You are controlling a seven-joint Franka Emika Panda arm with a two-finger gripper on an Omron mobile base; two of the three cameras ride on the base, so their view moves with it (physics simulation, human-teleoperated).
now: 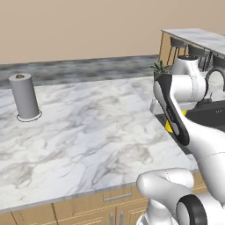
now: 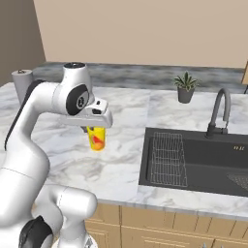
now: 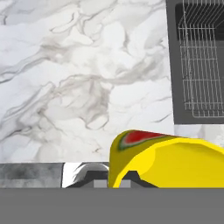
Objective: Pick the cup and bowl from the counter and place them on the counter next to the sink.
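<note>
My gripper (image 2: 96, 130) is shut on the small yellow cup (image 2: 97, 139), which hangs under the hand over the marble counter (image 2: 116, 167), a little left of the sink (image 2: 203, 155). In the hand view the cup (image 3: 175, 162) with its red mark lies close along the bottom, between the fingers of the gripper (image 3: 114, 179), and the counter (image 3: 87, 87) spreads below it. From the left base view my arm hides most of the cup (image 1: 168, 127), so just a yellow sliver peeks out. The bowl is out of view.
A wire rack (image 2: 167, 159) lies in the sink's left part, with a curved tap (image 2: 218, 114) behind the basin. A small potted plant (image 2: 185, 88) stands at the back. A grey paper towel roll (image 1: 25, 96) stands far left on the counter.
</note>
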